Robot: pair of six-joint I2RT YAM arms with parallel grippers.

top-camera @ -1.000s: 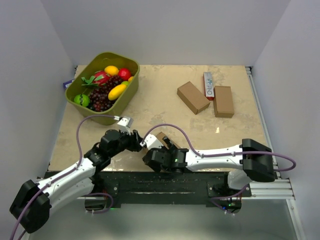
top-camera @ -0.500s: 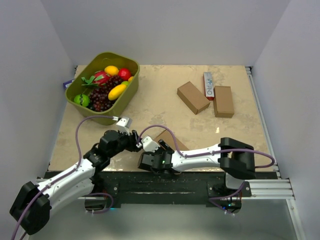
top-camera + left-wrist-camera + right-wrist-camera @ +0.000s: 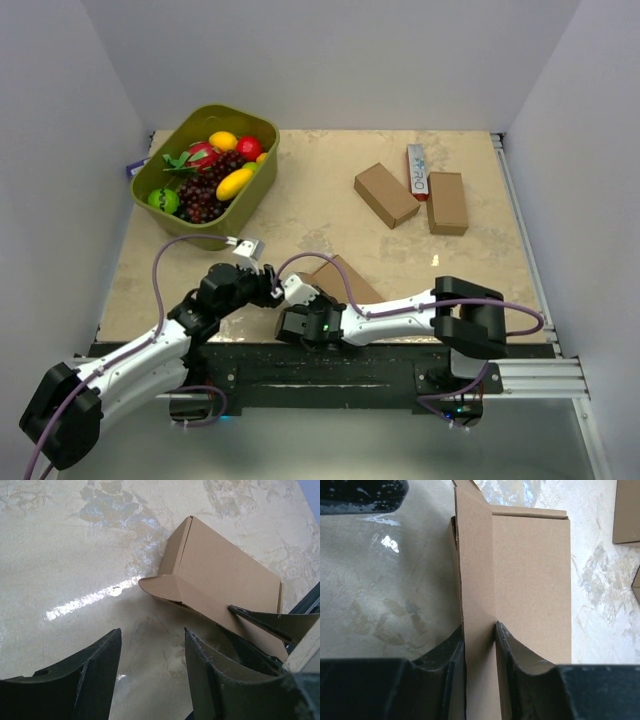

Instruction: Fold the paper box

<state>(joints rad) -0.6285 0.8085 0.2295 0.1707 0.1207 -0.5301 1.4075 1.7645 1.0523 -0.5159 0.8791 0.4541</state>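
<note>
Cardboard, brown and unprinted: one paper box [image 3: 340, 272] on the table [image 3: 320, 200].

The only writing in view is on one narrow white-and-red carton [image 3: 418, 170], and its large letters are not clear enough to read.

Right gripper [image 3: 480, 630]: the fingers are drawn close together, pinching a long strip of the box's cardboard. One finger touches each side of the strip. The rest of the box lies just to the right of the pinch.

Left gripper [image 3: 152, 675]: the fingers are spread with nothing between them, over bare tabletop. The box sits just beyond them and to the right. One rounded side flap [image 3: 160, 585] points toward this gripper, apart from it.

Two closed plain brown boxes [image 3: 385, 195] [image 3: 447, 202] flank the carton, well beyond the right gripper. One olive bin [image 3: 215, 115] of fruit sits well beyond the left gripper.
</note>
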